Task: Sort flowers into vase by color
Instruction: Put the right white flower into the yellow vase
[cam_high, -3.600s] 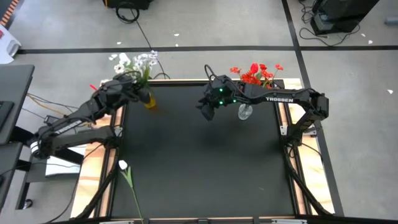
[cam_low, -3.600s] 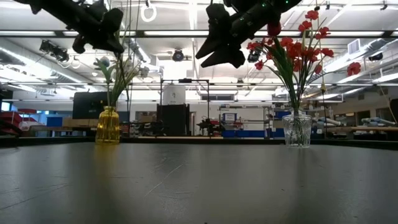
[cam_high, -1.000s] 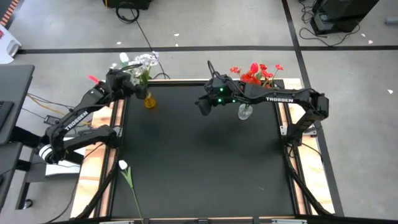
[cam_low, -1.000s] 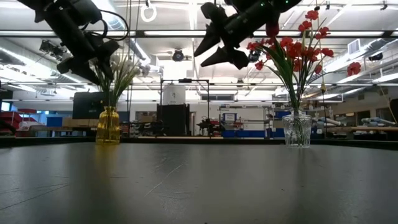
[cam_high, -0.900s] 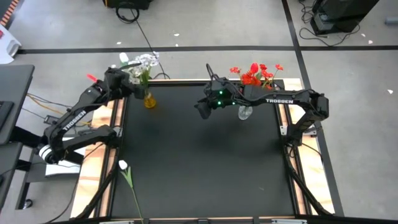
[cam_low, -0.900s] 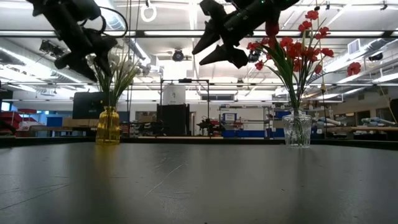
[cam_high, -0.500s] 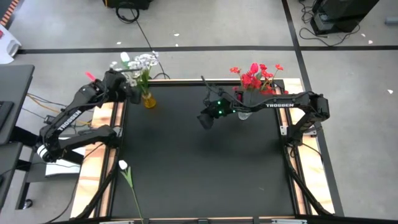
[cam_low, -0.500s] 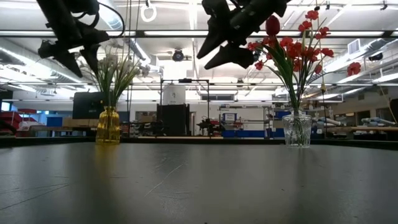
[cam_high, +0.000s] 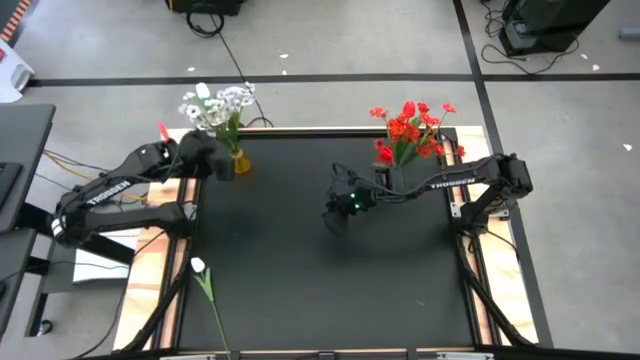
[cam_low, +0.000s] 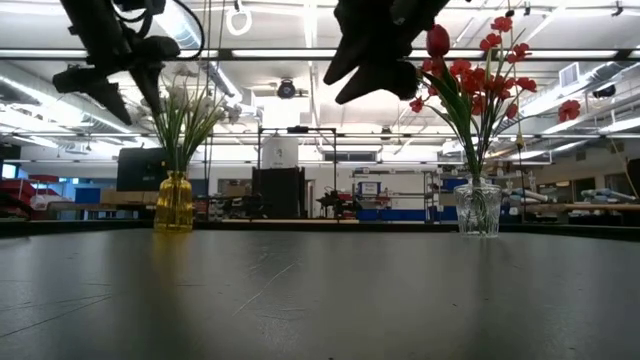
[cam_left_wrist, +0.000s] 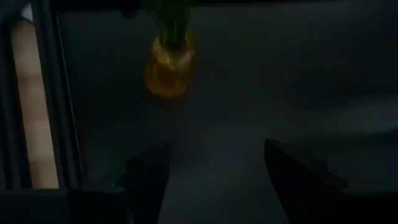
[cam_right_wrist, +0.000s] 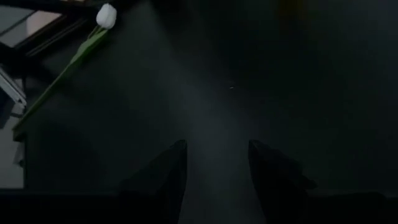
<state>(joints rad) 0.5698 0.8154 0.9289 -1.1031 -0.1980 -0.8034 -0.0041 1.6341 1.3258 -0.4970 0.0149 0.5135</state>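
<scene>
The one word I can read is the white brand lettering TROSSEN, printed along the forearm of my left arm (cam_high: 112, 190) in the high view. The same white lettering runs along the forearm of my right arm (cam_high: 447, 180). Nothing else carries writing I can read, neither the table nor the room behind it.

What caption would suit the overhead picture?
White flowers and red flowers stand in vases; one white tulip lies unsorted.
</scene>
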